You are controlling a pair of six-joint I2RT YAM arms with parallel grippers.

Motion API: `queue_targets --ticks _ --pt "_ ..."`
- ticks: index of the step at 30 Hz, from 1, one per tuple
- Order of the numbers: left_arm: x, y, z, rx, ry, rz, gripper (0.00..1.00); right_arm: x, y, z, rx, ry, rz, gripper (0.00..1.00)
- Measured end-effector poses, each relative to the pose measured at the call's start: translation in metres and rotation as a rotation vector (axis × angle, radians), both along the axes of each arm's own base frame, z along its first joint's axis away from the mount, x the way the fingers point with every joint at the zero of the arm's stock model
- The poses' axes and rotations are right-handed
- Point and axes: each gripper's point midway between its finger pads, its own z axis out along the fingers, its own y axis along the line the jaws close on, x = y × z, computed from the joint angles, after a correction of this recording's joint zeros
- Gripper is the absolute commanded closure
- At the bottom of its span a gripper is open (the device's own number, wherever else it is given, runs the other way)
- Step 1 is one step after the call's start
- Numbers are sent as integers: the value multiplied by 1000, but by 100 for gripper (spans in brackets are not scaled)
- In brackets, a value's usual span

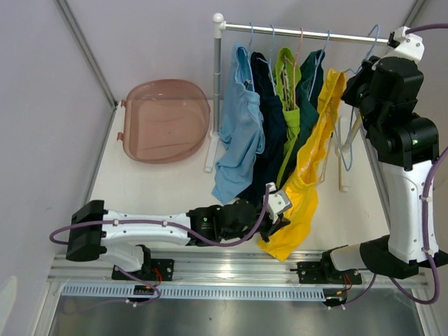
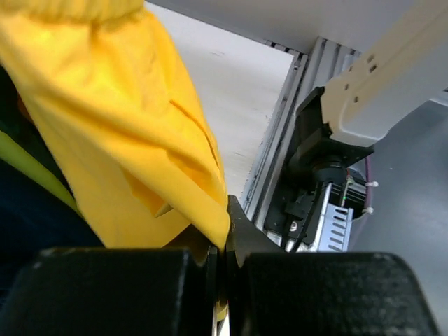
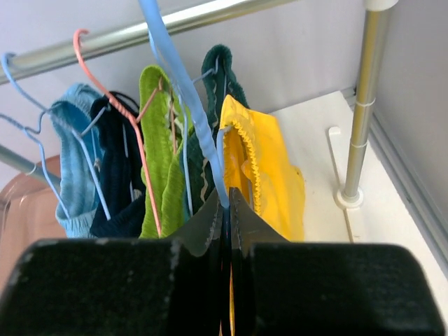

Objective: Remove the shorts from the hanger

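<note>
Count: 5 shorts, 5 hangers, 1 rail, 1 pink tub, 2 robot arms.

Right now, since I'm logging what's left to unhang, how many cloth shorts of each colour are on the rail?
Light blue soft cloth shorts: 1
Navy soft cloth shorts: 1
Lime green soft cloth shorts: 1
Dark teal soft cloth shorts: 1
Bright yellow soft cloth shorts: 1
Total: 5

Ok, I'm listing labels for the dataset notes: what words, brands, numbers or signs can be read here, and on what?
None: no text is readable in any view.
The shorts show no tag or print, the pink tub and the rail are plain, and the fittings at the right arm's base are too blurred to show any marking.
</note>
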Motion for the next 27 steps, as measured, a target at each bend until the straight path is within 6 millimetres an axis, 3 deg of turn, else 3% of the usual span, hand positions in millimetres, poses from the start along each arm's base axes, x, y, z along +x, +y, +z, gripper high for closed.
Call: queue_targets --ticks 3,6,10,12,14,16,20,23,25,27 --pt "7 -5 -7 38 -2 37 100 -5 6 -4 21 25 36 100" --pt "17 -28 11 66 -24 63 100 -14 19 -8 65 33 93 100" --pt "44 -72 64 43 -53 101 100 -53 50 -30 175 72 255 100" --pt "75 -89 104 0 -70 160 100 -81 59 -45 244 98 325 100" --pt "92 -90 119 47 -102 172 100 -91 48 -35 324 22 281 100" --pt "91 -92 130 95 -113 153 100 -94 27 -19 384 -65 184 100" --pt "89 -77 142 97 -85 149 100 -121 18 -6 389 -61 178 100" --pt "90 -45 127 134 -52 192 100 -140 19 14 358 -61 231 100" --pt "72 -13 111 182 -41 204 100 -145 14 31 339 -98 228 100" --pt "41 11 100 218 -27 175 100 -140 14 40 314 -114 228 100"
